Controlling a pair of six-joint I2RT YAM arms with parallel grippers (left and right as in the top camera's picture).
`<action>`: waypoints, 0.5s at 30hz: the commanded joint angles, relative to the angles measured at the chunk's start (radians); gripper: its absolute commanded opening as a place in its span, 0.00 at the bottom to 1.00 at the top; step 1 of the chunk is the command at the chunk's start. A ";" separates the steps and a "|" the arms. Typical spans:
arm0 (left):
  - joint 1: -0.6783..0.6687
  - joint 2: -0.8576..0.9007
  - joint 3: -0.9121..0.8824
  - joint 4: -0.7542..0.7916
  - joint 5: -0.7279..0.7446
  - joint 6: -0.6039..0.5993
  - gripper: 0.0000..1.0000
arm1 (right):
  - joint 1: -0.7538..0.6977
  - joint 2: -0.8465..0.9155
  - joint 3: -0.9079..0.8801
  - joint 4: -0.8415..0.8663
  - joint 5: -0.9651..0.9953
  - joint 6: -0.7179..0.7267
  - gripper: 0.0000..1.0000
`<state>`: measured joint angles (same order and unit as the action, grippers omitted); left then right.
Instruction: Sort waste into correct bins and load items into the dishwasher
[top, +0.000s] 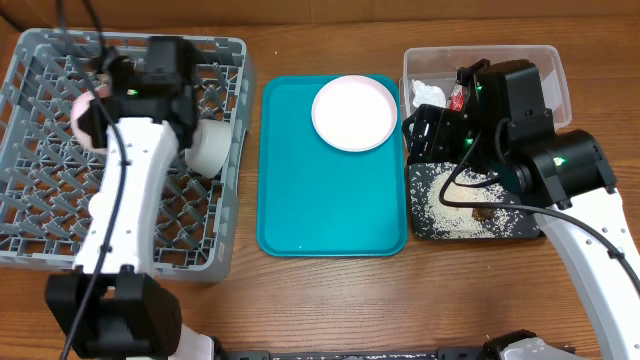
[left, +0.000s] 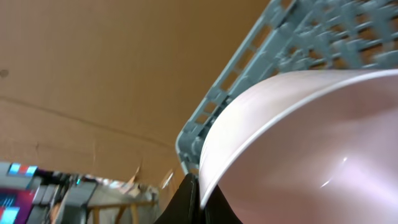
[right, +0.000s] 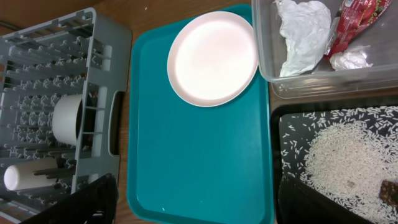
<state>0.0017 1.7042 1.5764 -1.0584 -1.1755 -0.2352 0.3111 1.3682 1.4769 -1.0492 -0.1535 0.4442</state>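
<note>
- Left end effector (left: 199, 196) pinches the rim of the pink bowl (left: 298, 149) over the dish rack (left: 249, 81).
- Right end effector (right: 196, 199), fingers spread, hovers by the black tray (right: 287, 127) holding rice (right: 348, 162).
- Plate (right: 212, 57) lies on the teal tray (right: 199, 155); tissue (right: 301, 34) and wrapper (right: 357, 18) lie in the clear tub (right: 323, 84).

Relative to centre tray (top: 320, 200): plate (top: 354, 112) on its far-right corner, dish rack (top: 40, 180) left, tub (top: 556, 66) right-rear, shallow tray (top: 420, 230) holding rice (top: 470, 216) right-front.
</note>
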 joint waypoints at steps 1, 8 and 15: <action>0.061 0.058 -0.004 0.025 -0.015 0.015 0.04 | -0.001 0.004 0.009 0.003 -0.005 -0.002 0.84; 0.102 0.203 -0.004 0.058 0.068 0.034 0.04 | -0.001 0.004 0.009 0.004 -0.005 -0.002 0.84; 0.085 0.286 -0.004 0.121 0.068 0.079 0.04 | -0.001 0.004 0.009 0.003 -0.005 -0.002 0.84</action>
<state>0.1032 1.9495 1.5764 -0.9398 -1.1416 -0.1986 0.3111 1.3682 1.4769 -1.0489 -0.1535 0.4438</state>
